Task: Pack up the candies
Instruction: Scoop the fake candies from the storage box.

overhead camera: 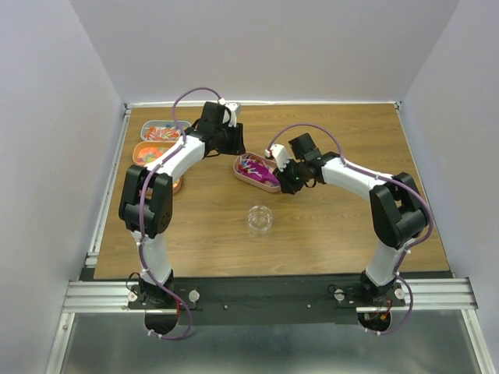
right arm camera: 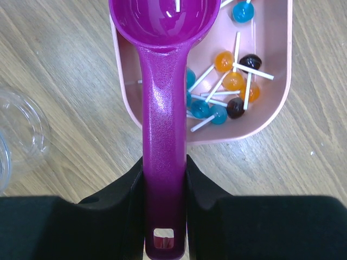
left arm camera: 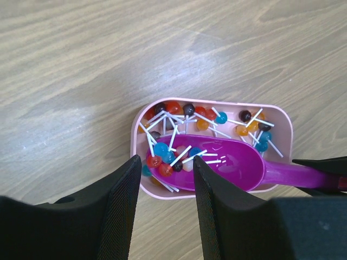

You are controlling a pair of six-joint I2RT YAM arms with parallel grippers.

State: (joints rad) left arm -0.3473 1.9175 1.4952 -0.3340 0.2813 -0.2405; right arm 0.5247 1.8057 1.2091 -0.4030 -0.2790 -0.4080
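Observation:
The candies (left arm camera: pixel 179 116) are small lollipops in many colours with white sticks, lying in a pink tray (left arm camera: pixel 284 122). A magenta scoop (left arm camera: pixel 227 165) rests in the tray with several candies at its tip. My right gripper (right arm camera: pixel 165 162) is shut on the scoop (right arm camera: pixel 162 108) handle, just outside the pink tray (right arm camera: pixel 271 116), where more candies (right arm camera: pixel 233 81) lie. My left gripper (left arm camera: pixel 167 160) hangs open over the tray's other end, nothing between its fingers. From above, the left gripper (overhead camera: pixel 234 144) and right gripper (overhead camera: pixel 282 173) flank the pink tray (overhead camera: pixel 269 187).
A clear plastic cup (overhead camera: pixel 260 219) stands on the wooden table in front of the pink tray; its rim (right arm camera: pixel 21 135) shows left of the scoop handle. Two more candy trays (overhead camera: pixel 160 132) (overhead camera: pixel 148 153) and an orange bowl (overhead camera: pixel 178 185) sit at the far left, partly behind the left arm.

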